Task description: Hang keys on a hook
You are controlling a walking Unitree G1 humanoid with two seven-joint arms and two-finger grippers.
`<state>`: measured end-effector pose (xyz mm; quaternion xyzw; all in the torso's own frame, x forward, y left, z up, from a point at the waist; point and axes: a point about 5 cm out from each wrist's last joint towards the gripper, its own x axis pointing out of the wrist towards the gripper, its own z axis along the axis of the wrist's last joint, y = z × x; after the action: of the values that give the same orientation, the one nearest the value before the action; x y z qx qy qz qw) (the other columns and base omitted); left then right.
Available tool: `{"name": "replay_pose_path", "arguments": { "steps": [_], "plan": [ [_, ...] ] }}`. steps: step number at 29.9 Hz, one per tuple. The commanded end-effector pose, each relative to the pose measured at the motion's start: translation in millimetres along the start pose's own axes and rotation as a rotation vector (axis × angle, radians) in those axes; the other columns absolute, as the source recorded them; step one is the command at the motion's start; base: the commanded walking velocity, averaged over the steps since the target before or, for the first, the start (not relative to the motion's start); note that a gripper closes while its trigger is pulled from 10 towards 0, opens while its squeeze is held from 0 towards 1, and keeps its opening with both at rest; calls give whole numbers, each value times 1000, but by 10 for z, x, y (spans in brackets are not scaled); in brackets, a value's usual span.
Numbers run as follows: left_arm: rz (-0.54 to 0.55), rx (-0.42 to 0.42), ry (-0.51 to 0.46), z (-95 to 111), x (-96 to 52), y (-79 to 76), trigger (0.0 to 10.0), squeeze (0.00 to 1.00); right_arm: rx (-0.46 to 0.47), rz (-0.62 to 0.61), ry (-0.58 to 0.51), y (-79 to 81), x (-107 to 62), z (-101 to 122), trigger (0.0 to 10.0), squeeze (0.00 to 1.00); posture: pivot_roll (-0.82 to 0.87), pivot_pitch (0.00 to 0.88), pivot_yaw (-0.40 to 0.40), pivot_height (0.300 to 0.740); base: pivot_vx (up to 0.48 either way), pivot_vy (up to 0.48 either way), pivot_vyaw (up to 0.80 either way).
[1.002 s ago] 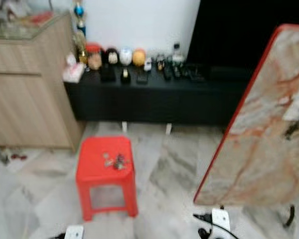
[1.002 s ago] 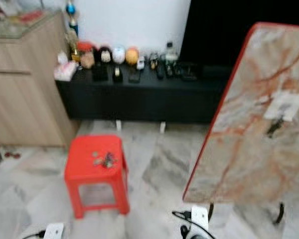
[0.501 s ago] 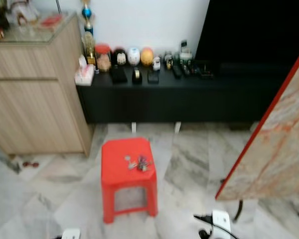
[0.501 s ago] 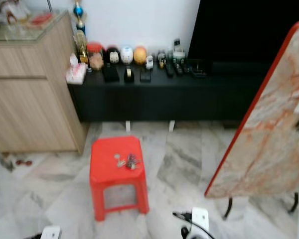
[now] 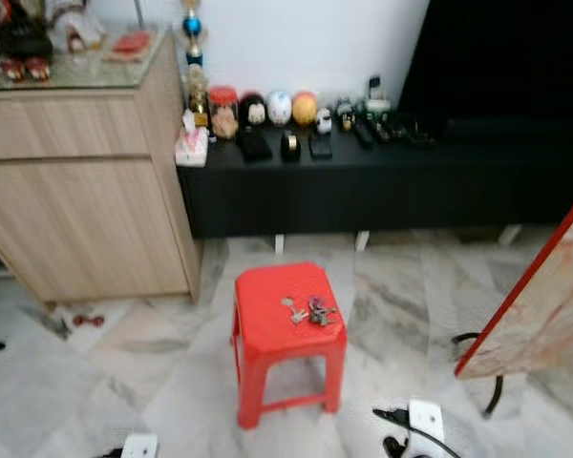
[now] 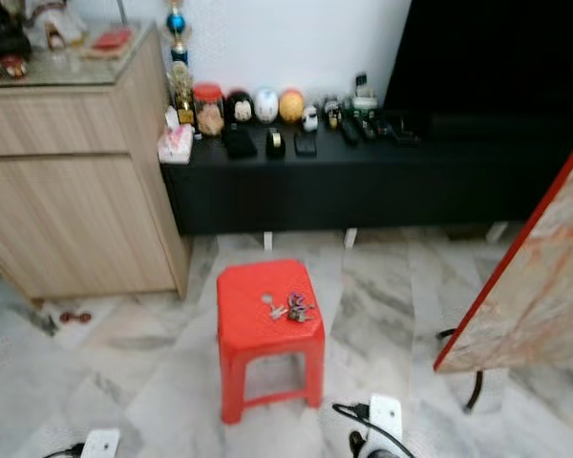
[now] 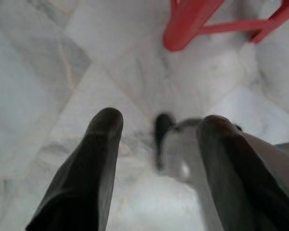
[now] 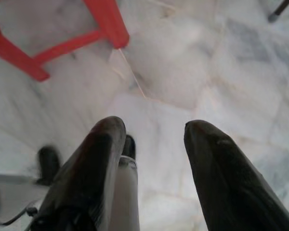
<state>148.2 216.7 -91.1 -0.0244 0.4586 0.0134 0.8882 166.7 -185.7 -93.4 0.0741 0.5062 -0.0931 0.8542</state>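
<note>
Whole view shifted, nothing else

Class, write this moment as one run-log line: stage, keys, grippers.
stage: approach | bunch of keys lying on red plastic stool, untouched | left gripper open, over marble floor | right gripper open, empty

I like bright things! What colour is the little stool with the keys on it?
The stool is bright red, clearest in the left eye view.
</note>
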Motion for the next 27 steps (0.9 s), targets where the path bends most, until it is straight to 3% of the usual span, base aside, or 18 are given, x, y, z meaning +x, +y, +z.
{"name": "replay_pose_path", "arguments": {
  "steps": [1, 27],
  "plan": [
    [22, -2, 9, -6, -12, 65, 10000, 0, -5, 16, -27, 66, 8, 91, 10000, 0, 109, 0, -64, 740, 0, 0, 0],
    [13, -15, 3, 28, 17, -24, 10000, 0, -19, 22, -50, 72, 9, 128, 10000, 0, 108, 0, -71, 740, 0, 0, 0]
  ]
}}
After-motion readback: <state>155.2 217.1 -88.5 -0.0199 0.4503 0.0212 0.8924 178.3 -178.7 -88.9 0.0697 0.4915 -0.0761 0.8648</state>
